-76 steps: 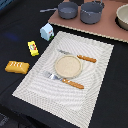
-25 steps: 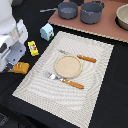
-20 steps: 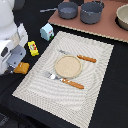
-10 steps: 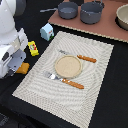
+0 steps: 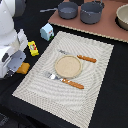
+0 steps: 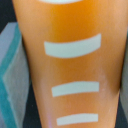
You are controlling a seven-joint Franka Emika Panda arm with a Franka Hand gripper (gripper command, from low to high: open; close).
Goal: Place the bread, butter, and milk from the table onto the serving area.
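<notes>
The white robot arm (image 5: 11, 42) bends low over the black worktop (image 5: 105, 95), just off the striped cream placemat (image 5: 95, 55). Its jaws cover the golden-orange oblong bread loaf (image 6: 70, 65); their grip cannot be told.

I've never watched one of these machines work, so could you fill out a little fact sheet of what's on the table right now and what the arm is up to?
arm: white, low at the exterior view's left, over the bread
gripper: in view at the arm's end; open or shut cannot be told
bread close-up: orange crust with pale slashes fills the wrist view
butter: on the black table, beside the serving area
milk: upright, off the mat
plate: empty, fork and knife alongside
background: two grey pots
</notes>
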